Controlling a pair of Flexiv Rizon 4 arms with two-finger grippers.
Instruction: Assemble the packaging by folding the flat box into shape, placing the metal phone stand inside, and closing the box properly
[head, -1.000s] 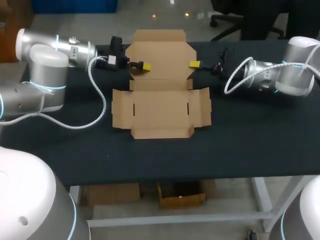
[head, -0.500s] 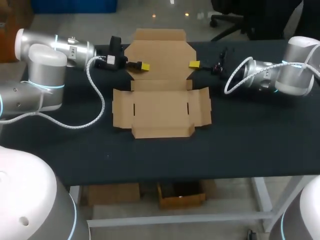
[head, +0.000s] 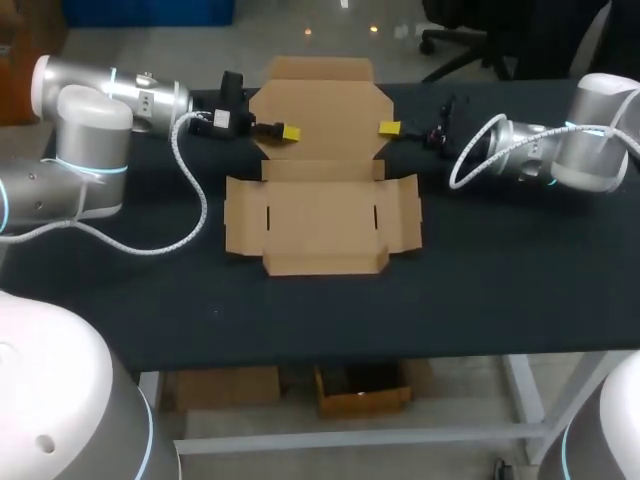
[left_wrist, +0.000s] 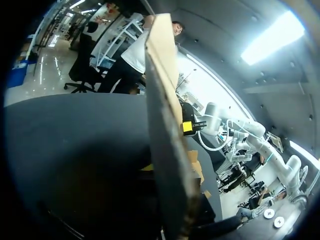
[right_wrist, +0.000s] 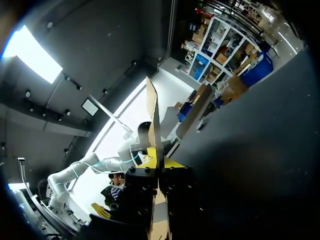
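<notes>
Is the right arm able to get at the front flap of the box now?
Probably not at once: the jaws of the right arm are shut on the rear panel of the box and must let go first. Then bare table beside the box seems to leave the way free.

- The flat box (head: 320, 205) is seen in plain brown cardboard.
- The table (head: 500, 280) is covered in black.
- The right gripper (head: 389, 128) is tipped in yellow.
- The left arm (head: 90, 150) and right arm (head: 585, 140) are finished silver-grey, ringed pale blue.

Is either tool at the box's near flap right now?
No: on the box, the left tool and right tool are both at the far panel's side edges.
</notes>
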